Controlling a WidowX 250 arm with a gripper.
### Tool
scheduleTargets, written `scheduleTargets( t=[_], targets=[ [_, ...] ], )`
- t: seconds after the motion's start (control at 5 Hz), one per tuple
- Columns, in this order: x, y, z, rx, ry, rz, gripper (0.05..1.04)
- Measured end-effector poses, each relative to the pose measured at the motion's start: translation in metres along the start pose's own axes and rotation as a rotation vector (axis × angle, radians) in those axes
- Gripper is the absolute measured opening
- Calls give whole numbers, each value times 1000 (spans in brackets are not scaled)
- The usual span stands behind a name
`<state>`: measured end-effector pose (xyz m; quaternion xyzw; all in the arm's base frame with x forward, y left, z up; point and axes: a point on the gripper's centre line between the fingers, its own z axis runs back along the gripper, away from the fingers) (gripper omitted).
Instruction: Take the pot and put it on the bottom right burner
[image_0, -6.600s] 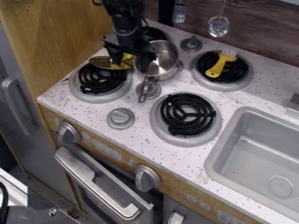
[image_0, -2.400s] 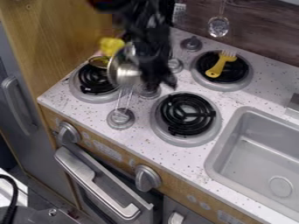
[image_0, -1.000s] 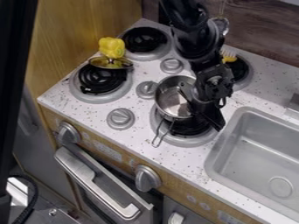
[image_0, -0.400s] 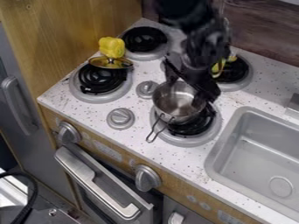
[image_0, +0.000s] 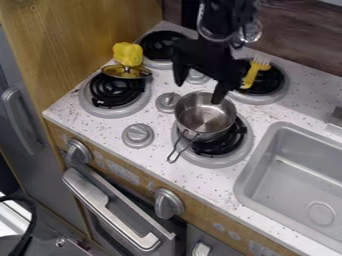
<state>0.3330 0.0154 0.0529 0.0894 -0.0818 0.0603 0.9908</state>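
Find pot (image_0: 204, 120) on bottom right burner (image_0: 226, 145), off-centre toward upper left; spread gripper (image_0: 200, 90) wide above.
Looks light, stiff, slick, likely to skid if nudged. Pinch rim (image_0: 177, 111) across wall; avoid thin wire handle (image_0: 176, 146).

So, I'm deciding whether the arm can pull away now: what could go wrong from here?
One fingertip of the open gripper shows right at the pot's rim, so a sideways move might nudge or tip it. The pot also sits off-centre on the burner, so a bump could slide it off. Its handle sticks out past the burner and might get knocked.
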Motion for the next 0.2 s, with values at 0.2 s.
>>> scheduleTargets(
  t=[0.2],
  targets=[
    [3,5,-5,-35,26,18,999]
  ],
)
